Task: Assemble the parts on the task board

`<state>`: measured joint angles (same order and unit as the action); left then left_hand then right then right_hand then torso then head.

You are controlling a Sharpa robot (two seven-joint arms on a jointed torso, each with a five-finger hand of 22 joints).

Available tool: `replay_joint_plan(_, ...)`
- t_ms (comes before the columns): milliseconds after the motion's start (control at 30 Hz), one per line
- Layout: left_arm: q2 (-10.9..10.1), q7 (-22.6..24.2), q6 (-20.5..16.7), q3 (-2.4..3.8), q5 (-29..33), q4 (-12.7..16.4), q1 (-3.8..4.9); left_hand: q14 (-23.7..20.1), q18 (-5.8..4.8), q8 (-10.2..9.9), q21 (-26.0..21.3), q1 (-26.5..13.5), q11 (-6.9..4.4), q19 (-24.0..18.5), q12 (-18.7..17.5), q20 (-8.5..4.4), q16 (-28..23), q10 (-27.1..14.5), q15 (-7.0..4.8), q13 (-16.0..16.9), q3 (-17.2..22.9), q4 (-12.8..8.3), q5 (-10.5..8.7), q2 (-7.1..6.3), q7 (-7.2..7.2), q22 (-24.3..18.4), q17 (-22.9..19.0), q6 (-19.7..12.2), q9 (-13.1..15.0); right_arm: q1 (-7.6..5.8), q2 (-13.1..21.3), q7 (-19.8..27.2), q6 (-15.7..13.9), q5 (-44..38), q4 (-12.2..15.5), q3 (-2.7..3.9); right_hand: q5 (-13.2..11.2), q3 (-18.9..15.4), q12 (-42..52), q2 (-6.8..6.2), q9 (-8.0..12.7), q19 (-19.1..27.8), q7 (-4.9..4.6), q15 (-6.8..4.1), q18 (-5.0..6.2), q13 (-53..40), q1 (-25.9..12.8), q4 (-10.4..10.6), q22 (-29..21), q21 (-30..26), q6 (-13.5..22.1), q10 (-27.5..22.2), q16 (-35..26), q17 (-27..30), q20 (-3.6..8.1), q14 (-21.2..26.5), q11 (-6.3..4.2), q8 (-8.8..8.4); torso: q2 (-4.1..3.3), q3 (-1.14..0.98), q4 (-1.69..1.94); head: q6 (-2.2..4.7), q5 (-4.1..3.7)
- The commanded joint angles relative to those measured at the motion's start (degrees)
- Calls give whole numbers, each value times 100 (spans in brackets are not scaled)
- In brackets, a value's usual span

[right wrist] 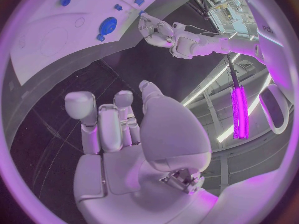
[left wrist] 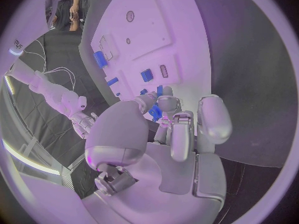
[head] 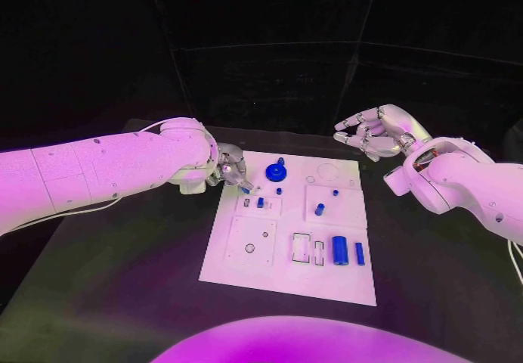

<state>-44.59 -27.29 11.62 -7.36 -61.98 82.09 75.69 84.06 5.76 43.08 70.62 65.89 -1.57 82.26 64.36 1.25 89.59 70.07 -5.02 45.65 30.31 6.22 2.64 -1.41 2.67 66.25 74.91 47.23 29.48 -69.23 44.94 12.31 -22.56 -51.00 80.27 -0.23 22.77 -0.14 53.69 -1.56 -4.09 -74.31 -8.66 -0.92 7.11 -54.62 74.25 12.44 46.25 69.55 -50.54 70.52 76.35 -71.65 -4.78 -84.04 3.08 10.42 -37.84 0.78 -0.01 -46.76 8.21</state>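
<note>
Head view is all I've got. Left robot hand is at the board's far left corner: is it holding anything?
Observer: Looks like it. The left wrist view shows a small blue part pinched between the fingertips of the left robot hand, over the task board.
Operator: And the right robot hand? I can't see into its palm from here.
Observer: The right wrist view shows the palm side of the right robot hand. Its fingers are apart with nothing in them, and it is over the black table beside the board, not over it.
</note>
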Motion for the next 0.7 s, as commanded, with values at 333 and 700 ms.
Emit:
replay_joint_plan(333, -30, -30, 46, -64, -281, 113, -67, 585, -61, 26, 10, 8, -2, 39, 17, -6, 20, 38, 2, 1, 786, -756, 10, -51, -2, -5, 1471, 46, 1, -10, -17, 55, 39, 36, 2, 3, -30, -7, 14, 17, 8, -18, 23, -44, 28, 5, -51, 35, 2, -18, 26, -9, -35, -4, 24, -212, 16, 38, -13, -7, -15, -48, 18)
replay_joint_plan(700, -24, -50, 105, -73, -317, 160, -96, 583, -59, 28, 1, 6, -2, 36, 24, -7, 16, 48, 1, 14, 800, -757, 10, -52, -3, -15, 1462, 49, 0, -10, -25, 56, 45, 36, 2, 3, -37, -12, 21, 23, 8, -19, 23, -43, 27, 0, -62, 47, 5, -17, 27, -5, -32, -9, 23, -213, 16, 39, -10, -6, -13, -76, 14)
